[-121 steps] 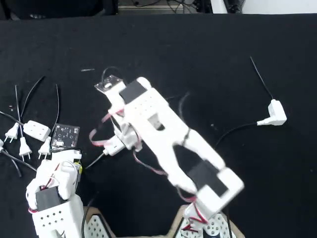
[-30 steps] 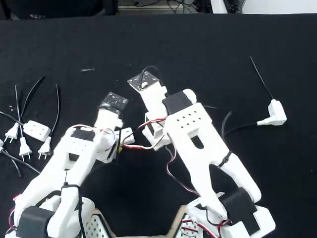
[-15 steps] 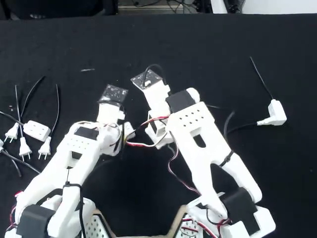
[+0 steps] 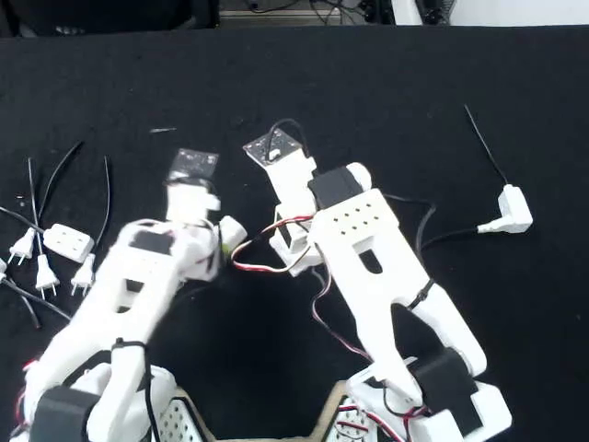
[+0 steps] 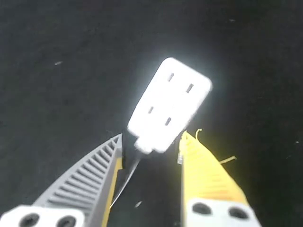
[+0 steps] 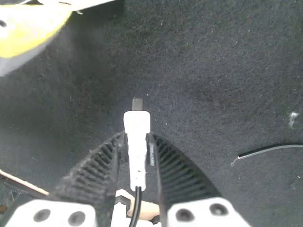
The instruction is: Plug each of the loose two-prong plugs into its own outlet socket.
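Observation:
A white outlet socket (image 5: 170,101) with two pairs of slots faces my left wrist camera. My left gripper (image 5: 150,139) is part open around its cable end, between a grey finger and a yellow finger (image 5: 203,175). My right gripper (image 6: 136,136) is shut on a white two-prong plug (image 6: 136,124) whose prongs point away over the black cloth. The left gripper's yellow finger (image 6: 28,28) shows blurred just beyond that plug. In the high view the left arm (image 4: 147,267) and the right arm (image 4: 359,239) stand side by side at mid-table.
At the table's left edge lie a second white socket block (image 4: 69,241) and three loose plugs (image 4: 44,272) with black cables. An angled white plug (image 4: 511,210) with its cable lies far right. A thin wire end (image 6: 265,150) lies near the right gripper.
The left arm has swung from the near left edge to the middle and reached the socket, and is now shifting it slightly left and away. The right arm pulled back right, then held still.

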